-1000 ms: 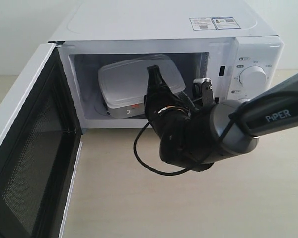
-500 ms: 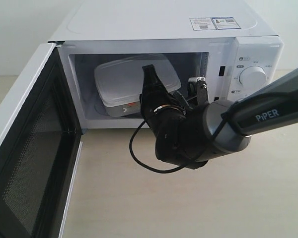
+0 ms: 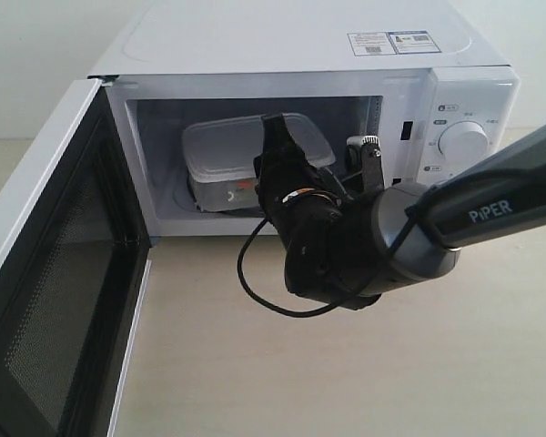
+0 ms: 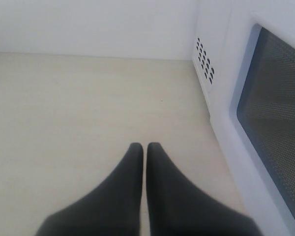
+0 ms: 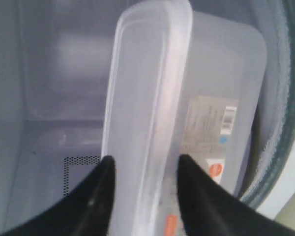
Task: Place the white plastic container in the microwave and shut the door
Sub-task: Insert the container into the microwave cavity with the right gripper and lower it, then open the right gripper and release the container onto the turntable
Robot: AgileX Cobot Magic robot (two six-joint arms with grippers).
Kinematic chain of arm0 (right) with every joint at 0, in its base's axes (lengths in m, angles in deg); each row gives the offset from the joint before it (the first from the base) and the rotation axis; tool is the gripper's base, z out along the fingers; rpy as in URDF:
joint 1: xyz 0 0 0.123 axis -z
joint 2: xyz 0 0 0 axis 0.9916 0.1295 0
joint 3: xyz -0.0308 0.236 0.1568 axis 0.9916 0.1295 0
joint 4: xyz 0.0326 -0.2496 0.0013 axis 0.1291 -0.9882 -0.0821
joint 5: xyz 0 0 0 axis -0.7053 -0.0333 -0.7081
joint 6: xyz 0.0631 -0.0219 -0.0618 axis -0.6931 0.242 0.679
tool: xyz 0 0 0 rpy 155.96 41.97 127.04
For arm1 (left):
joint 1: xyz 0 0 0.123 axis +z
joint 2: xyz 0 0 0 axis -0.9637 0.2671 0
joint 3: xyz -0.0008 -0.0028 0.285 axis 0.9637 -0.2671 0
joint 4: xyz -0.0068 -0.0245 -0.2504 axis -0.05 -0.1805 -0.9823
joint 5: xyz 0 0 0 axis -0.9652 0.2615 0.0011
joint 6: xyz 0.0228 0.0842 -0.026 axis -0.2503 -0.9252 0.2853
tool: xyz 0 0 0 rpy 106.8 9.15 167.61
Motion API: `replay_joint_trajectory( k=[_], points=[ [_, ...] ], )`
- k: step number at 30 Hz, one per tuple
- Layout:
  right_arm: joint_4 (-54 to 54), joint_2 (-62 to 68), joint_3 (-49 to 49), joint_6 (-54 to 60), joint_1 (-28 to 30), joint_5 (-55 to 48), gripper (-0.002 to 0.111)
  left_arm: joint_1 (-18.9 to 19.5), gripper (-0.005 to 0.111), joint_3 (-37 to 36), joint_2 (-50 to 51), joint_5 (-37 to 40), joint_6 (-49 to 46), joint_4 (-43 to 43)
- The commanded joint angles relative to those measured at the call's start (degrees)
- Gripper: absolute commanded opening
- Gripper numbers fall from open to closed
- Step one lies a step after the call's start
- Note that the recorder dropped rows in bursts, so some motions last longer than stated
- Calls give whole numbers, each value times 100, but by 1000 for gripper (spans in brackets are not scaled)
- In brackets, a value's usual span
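The white plastic container [image 3: 220, 153] lies level on the floor inside the microwave [image 3: 300, 45], its red-and-dark label facing out. The door [image 3: 64, 273] stands swung wide on the left. My right gripper [image 3: 287, 168] reaches into the cavity. Its jaws are open, one on either side of the container's near edge [image 5: 147, 98], lid side and body side, and its upper finger [image 3: 278, 137] shows in front of the lid. In the right wrist view that gripper [image 5: 145, 164] is spread around the lid rim. My left gripper [image 4: 145, 146] is shut and empty over the table, out of the exterior view.
The left wrist view has the door's dark window [image 4: 275, 123] and the microwave's side vents [image 4: 205, 59] close beside the left gripper. A black cable [image 3: 255, 291] loops under the right wrist. Two dials [image 3: 464, 138] sit on the right panel. Pale tabletop [image 3: 346, 382] spreads in front.
The container was tilted up towards the front; now it has dropped flat onto the microwave floor and sits slightly further right. The right gripper stayed at the opening.
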Motion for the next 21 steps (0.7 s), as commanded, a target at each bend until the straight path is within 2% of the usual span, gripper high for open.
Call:
replay_joint_trajectory(
  k=[1, 11, 16, 18, 21],
  points=[
    [-63, -36, -22, 48, 41, 68, 53, 9, 4, -3, -16, -37, -31, 12],
    [-244, -178, 2, 90, -228, 55, 54, 9, 4, -3, -16, -37, -31, 12],
    [-391, -475, 369, 219, -316, -18, 54, 9, 4, -3, -16, -37, -31, 12],
    [-708, -648, 666, 335, -316, -17, 54, 9, 4, -3, -16, -37, -31, 12],
    [-1945, -1145, 1413, 1580, -316, -52, 53, 9, 4, -3, -16, -37, -31, 12]
  ],
)
